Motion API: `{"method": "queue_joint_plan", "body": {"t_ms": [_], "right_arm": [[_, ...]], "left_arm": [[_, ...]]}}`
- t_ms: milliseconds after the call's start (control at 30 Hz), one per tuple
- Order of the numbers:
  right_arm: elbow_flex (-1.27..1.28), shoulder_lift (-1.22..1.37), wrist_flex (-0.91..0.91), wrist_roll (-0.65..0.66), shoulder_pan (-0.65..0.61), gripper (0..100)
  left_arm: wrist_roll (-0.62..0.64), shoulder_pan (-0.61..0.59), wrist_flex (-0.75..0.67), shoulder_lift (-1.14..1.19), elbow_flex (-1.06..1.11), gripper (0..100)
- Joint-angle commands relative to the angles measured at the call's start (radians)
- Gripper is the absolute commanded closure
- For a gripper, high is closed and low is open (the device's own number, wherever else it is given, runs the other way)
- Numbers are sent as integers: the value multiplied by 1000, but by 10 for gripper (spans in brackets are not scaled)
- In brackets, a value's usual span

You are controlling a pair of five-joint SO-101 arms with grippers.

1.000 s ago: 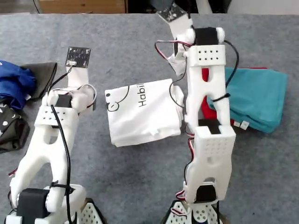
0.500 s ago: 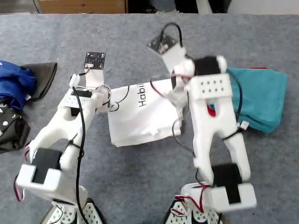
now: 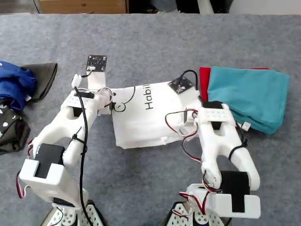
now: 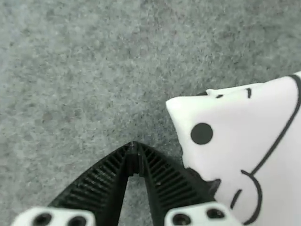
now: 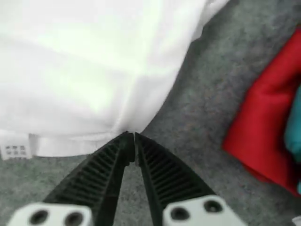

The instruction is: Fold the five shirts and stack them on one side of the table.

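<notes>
A folded white shirt [image 3: 150, 115] with black print lies mid-table. My left gripper [image 3: 109, 107] sits at its left corner; in the left wrist view it [image 4: 134, 147] is shut and empty on the grey cloth beside the shirt's corner [image 4: 244, 155]. My right gripper [image 3: 190, 104] is at the shirt's right edge. Its fingertips [image 5: 130, 136] are shut and touch the white hem [image 5: 84, 70]; whether fabric is pinched is unclear. A folded teal shirt [image 3: 249, 96] lies on a red one [image 3: 203, 80] at the right, and that red shirt [image 5: 268, 136] lies close to the right gripper.
A blue shirt [image 3: 14, 84] and dark shirts [image 3: 42, 77] [image 3: 10, 129] lie bunched at the table's left edge. Grey table cloth [image 3: 141, 47] stretches bare along the far edge. Both arm bases stand at the near edge.
The right arm has pulled back from the far side and come down at the white shirt's right edge. The left arm swung right to the shirt's left corner. The shirt shifted slightly right.
</notes>
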Motion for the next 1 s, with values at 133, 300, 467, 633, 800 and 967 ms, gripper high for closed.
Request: {"method": "queue_joint_plan", "body": {"t_ms": [133, 300, 467, 633, 800, 967], "right_arm": [[-237, -188, 278, 12, 18, 984], [-298, -318, 328, 6, 17, 984], [-185, -308, 232, -31, -110, 984], [-30, -194, 52, -95, -133, 984], [-12, -90, -9, -95, -89, 984], [-16, -71, -12, -94, -91, 984]], "left_arm": [[3, 2, -21, -5, -44, 972], [3, -50, 21, -77, -76, 972], [9, -65, 48, -213, -73, 972], [11, 19, -20, -167, -79, 971], [11, 64, -61, 87, -159, 973], [14, 39, 44, 224, -321, 973]]}}
